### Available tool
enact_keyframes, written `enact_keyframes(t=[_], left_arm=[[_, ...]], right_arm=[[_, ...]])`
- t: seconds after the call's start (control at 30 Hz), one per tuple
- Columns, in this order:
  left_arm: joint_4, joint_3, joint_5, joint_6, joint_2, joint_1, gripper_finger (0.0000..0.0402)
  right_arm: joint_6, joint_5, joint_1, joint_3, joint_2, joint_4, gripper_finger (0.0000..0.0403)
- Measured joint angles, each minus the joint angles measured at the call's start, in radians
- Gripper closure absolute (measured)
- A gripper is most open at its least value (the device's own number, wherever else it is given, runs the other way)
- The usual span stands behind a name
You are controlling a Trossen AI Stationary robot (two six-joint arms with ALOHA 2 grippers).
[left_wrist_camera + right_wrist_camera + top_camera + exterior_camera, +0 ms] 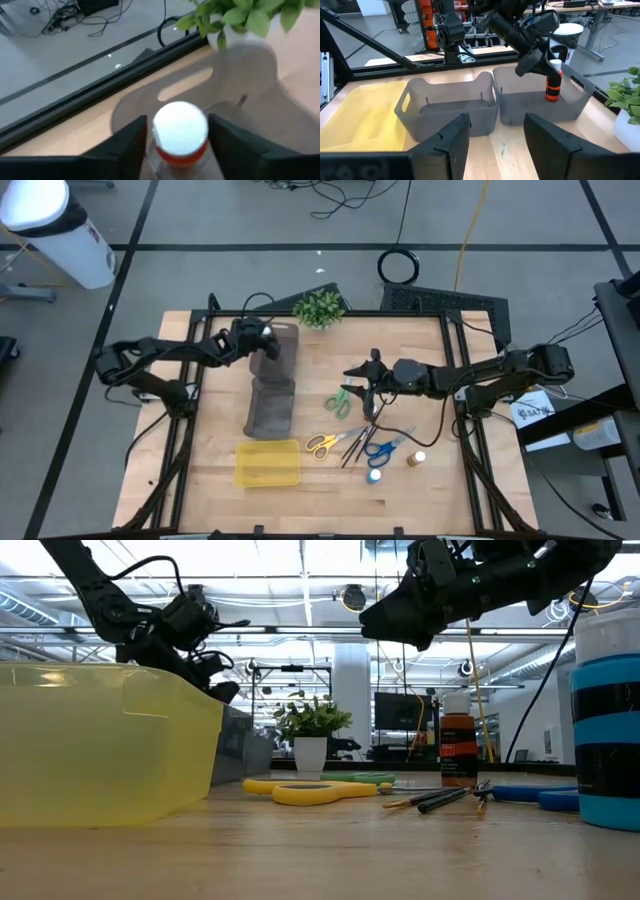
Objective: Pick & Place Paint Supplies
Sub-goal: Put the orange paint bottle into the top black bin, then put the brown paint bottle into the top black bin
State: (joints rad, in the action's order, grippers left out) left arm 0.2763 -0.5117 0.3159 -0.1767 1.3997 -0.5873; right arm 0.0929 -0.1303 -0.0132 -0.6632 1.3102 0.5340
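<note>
Starting nearest you, the scissors, brushes and two bottles lie loose beside the yellow tray, awaiting pickup under your right gripper, whose fingers stand apart and empty. Farther back, your left gripper brackets the white-capped bottle in the grey organiser's far compartment; its fingers look parted, probably letting go.

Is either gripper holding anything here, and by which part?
Left gripper straddles the white-capped bottle near its cap; whether it grips cannot be told. Right gripper holds nothing.
</note>
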Motion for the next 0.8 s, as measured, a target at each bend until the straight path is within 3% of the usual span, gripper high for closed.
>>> enact_keyframes(t=[0.13, 0.33, 0.57, 0.8], left_arm=[[-0.012, 0.0, -0.003, 0.015, -0.055, 0.009, 0.0108], [-0.061, 0.0, -0.003, 0.016, -0.188, 0.036, 0.0054], [-0.14, 0.0, -0.003, 0.004, -0.329, 0.091, 0.0036], [-0.261, 0.0, -0.003, -0.112, -0.372, 0.166, 0.0045]], right_arm=[[-0.01, 0.001, 0.002, 0.0, -0.014, -0.036, 0.0221], [-0.026, 0.002, 0.013, 0.0, -0.071, -0.127, 0.0216], [0.011, 0.001, 0.034, 0.0, -0.131, -0.205, 0.0221], [0.019, 0.0, 0.042, 0.023, -0.111, -0.217, 0.022]])
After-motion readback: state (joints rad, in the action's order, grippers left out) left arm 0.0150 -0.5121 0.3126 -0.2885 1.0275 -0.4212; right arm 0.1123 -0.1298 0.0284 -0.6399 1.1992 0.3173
